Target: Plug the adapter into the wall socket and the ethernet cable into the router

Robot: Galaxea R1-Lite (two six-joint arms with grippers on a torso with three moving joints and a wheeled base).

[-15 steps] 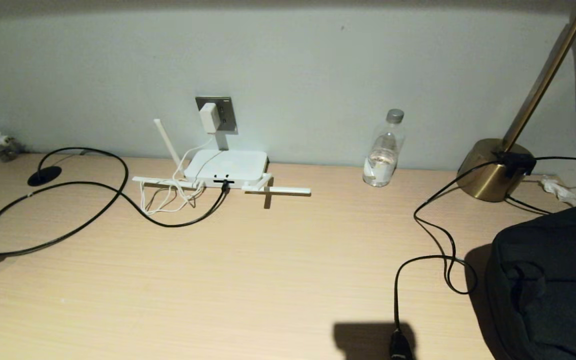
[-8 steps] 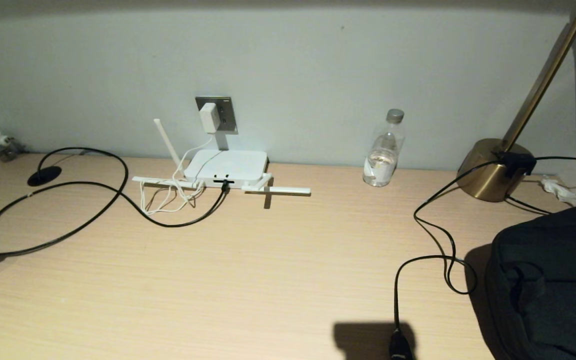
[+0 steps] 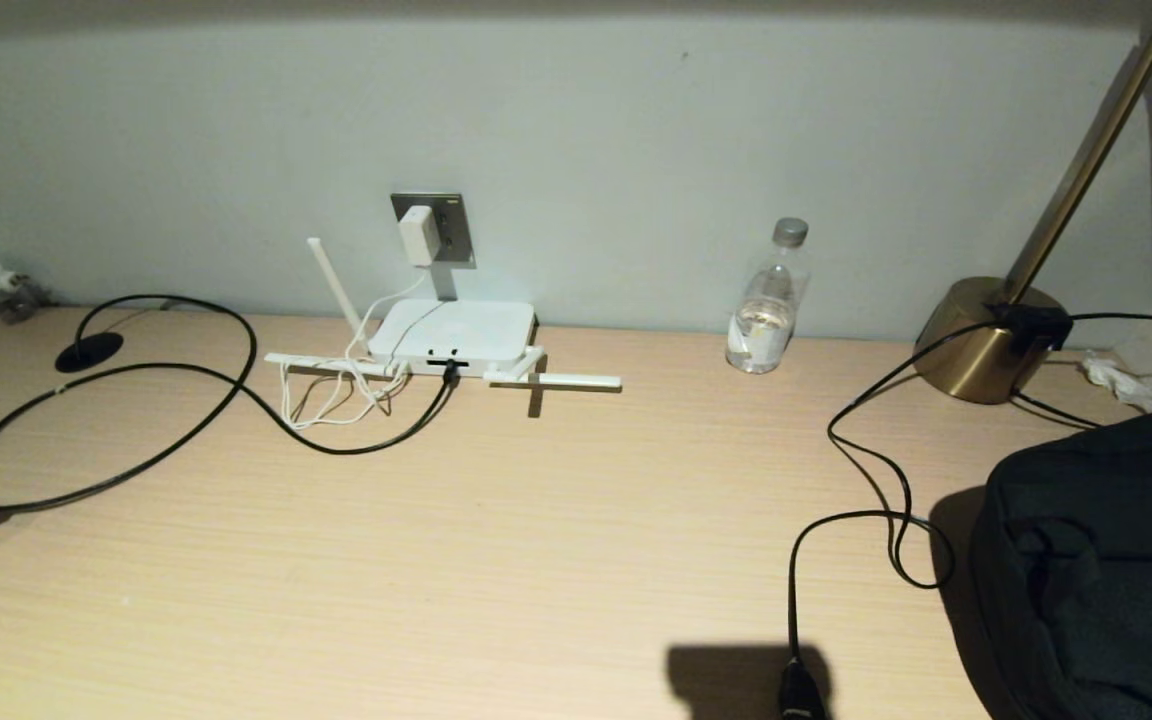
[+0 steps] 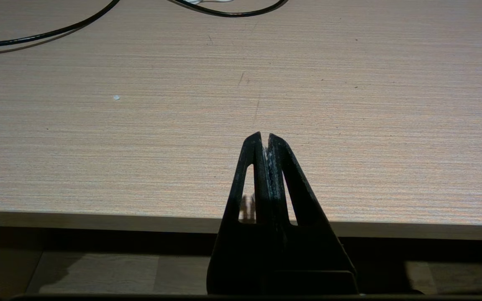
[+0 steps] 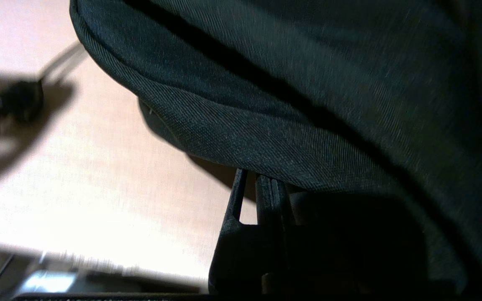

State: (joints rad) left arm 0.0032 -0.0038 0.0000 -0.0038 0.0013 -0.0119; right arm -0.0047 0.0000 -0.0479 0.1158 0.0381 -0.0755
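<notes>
Two connections show in the head view, adapter [image 3: 417, 235] seated in wall socket [image 3: 430, 229] at 12 o'clock above router [image 3: 455, 337], ethernet cable [image 3: 186, 420] in its front port; wrist views: left gripper [image 4: 265, 137] pressed closed and empty over the desk edge [image 4: 98, 217], right gripper [image 5: 262, 180] apparently closed beneath a dark bag [image 5: 308, 104].

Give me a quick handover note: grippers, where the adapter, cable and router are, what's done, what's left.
Left gripper: shut, empty, at the desk's near edge.
Right gripper: fingertips hidden under the dark bag.
Adapter: seated in the wall socket.
Ethernet cable: black, its end at the front port of the router, apparently plugged in.
Done: both plug-ins look complete.
Left: nothing visible; confirm cable seating.
</notes>
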